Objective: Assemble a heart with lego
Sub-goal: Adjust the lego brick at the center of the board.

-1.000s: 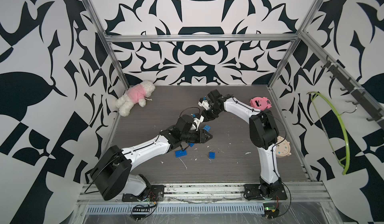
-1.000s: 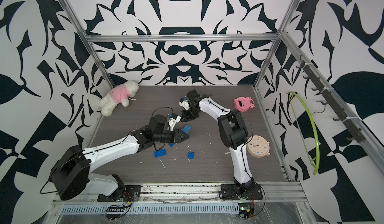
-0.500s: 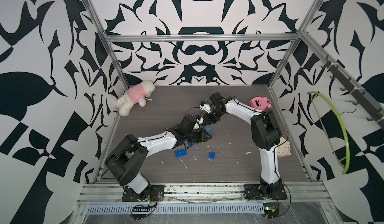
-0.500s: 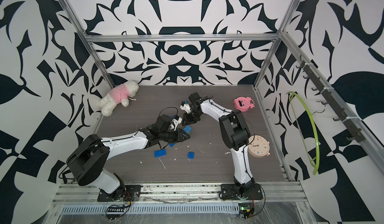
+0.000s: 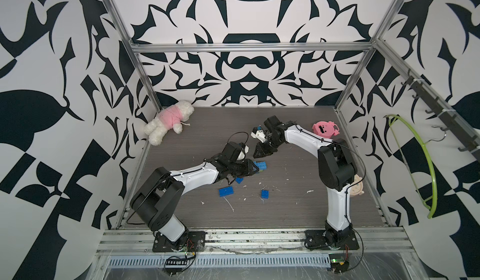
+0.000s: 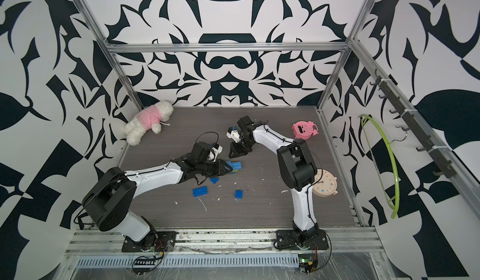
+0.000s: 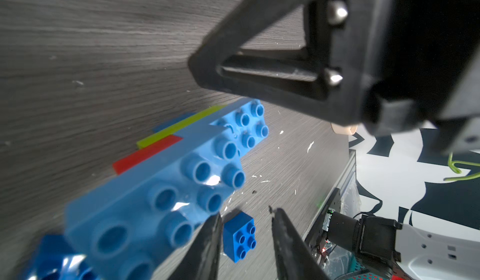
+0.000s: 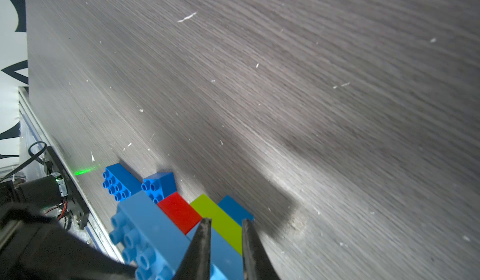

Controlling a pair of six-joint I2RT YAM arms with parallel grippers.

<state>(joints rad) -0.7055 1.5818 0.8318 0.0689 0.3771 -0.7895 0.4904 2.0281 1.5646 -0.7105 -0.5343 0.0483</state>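
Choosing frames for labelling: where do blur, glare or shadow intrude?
Left wrist view: the heart is blurred close up, with glare spots; the small blue brick is sharp. Right wrist view: soft shadow on the table beside the heart. Both top views: sharp, evenly lit.

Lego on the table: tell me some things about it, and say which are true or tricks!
1. The brick cluster has a red brick and a lime green brick in it. True.
2. The loose bricks on the table are yellow. False: the loose 2x4 brick and loose 2x2 brick are blue.
3. The teddy bear wears pink. True.
4. The pink round toy sits on the brick cluster. False: it stands apart, near the back wall.
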